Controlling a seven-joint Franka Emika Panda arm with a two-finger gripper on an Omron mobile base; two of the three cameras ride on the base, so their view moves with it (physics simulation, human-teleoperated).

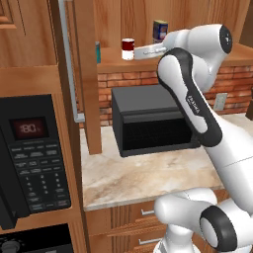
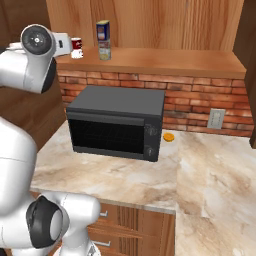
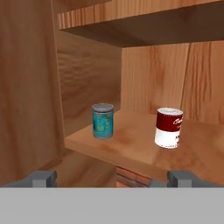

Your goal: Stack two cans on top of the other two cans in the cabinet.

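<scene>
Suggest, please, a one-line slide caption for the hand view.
Open pincer faces the cabinet shelf, with the teal can and the red-and-white can standing apart.

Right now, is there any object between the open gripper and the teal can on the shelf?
Nothing visible does. In the hand view the teal can stands upright ahead of the open gripper, with bare shelf in front of it. The red-and-white can stands apart, to its right.
</scene>
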